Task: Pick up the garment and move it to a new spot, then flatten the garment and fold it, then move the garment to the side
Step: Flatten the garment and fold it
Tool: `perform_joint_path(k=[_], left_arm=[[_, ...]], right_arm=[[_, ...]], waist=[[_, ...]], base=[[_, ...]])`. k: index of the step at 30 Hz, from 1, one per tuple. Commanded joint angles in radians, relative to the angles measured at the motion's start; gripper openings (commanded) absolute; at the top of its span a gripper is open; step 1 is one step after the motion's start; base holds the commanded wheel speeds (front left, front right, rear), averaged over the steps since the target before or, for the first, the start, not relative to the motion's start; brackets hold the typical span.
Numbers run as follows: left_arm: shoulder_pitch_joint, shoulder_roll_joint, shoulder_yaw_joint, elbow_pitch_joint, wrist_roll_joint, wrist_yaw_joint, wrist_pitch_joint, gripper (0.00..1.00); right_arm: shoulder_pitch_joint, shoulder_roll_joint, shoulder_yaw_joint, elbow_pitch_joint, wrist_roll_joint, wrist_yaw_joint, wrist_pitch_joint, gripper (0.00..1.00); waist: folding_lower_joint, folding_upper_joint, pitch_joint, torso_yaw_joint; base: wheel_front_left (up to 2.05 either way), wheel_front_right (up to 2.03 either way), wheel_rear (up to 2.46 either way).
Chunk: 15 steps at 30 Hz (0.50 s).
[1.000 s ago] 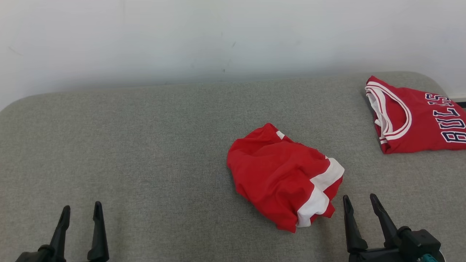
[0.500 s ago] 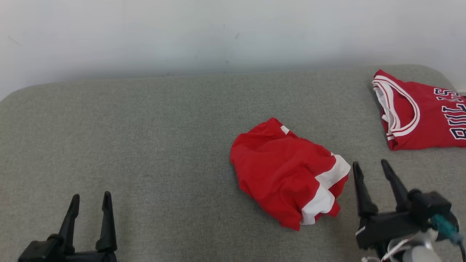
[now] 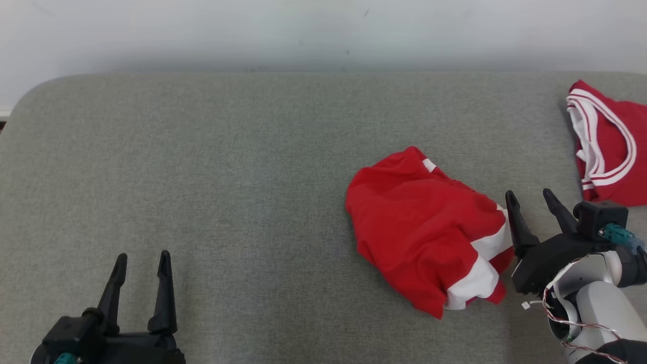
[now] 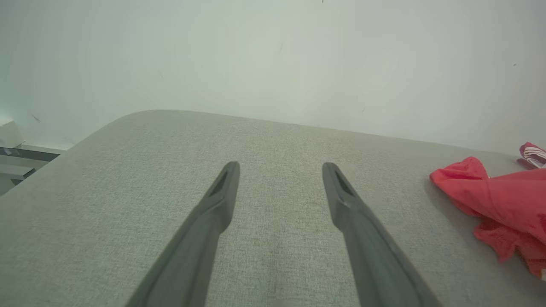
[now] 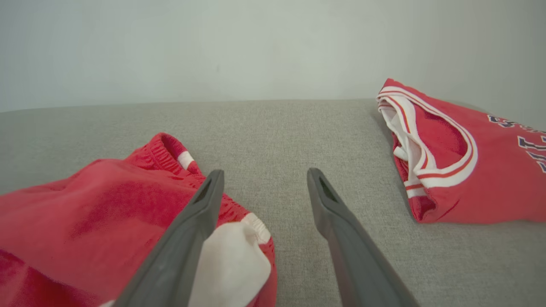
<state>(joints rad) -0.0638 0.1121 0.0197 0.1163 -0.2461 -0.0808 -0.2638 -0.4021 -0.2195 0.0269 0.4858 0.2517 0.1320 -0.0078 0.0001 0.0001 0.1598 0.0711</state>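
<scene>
Grey upholstered bench (image 3: 202, 151): crumpled red-and-white garment (image 3: 419, 232) lies just left of the wide-spread right gripper (image 3: 529, 194), the equally spread left gripper (image 3: 143, 255) well apart.

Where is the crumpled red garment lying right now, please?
In the head view the crumpled red garment lies right of centre on the grey surface, its white-banded end beside the open right gripper; the folded red jersey lies apart, farther right.
</scene>
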Motion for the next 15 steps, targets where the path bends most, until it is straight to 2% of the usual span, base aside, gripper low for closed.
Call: perform_joint_path(k=[1, 11, 12, 13, 14, 15], left_arm=[[-0.014, -0.003, 0.003, 0.003, 0.005, -0.006, 0.000, 1.00], [-0.031, -0.021, 0.016, 0.030, 0.023, -0.023, 0.000, 1.00], [-0.031, -0.021, 0.018, 0.032, 0.025, -0.023, 0.000, 1.00], [-0.030, -0.022, 0.019, 0.035, 0.027, -0.024, 0.000, 1.00], [-0.031, -0.024, 0.019, 0.037, 0.029, -0.025, 0.000, 1.00], [-0.030, -0.025, 0.019, 0.038, 0.031, -0.027, 0.000, 1.00]], right_arm=[[-0.012, -0.006, 0.003, 0.015, 0.008, -0.003, 0.003, 1.00], [-0.025, 0.025, 0.051, 0.223, 0.050, -0.003, -0.014, 1.00], [-0.023, 0.028, 0.057, 0.236, 0.058, -0.003, -0.021, 0.55], [-0.020, 0.031, 0.065, 0.250, 0.064, -0.003, -0.027, 0.34], [-0.020, 0.033, 0.071, 0.261, 0.067, -0.003, -0.033, 0.00], [-0.023, 0.037, 0.076, 0.269, 0.075, -0.003, -0.042, 0.00]], waist=[[-0.0001, -0.0001, 0.020, 0.019], [-0.0001, -0.0001, 0.024, 0.030], [-0.0001, -0.0001, 0.021, 0.028], [-0.0001, -0.0001, 0.018, 0.026], [-0.0001, -0.0001, 0.015, 0.024], [-0.0001, -0.0001, 0.011, 0.022]], base=[[0.00, 0.00, 0.00], [0.00, 0.00, 0.00], [0.00, 0.00, 0.00], [0.00, 0.00, 0.00], [0.00, 0.00, 0.00], [0.00, 0.00, 0.00]])
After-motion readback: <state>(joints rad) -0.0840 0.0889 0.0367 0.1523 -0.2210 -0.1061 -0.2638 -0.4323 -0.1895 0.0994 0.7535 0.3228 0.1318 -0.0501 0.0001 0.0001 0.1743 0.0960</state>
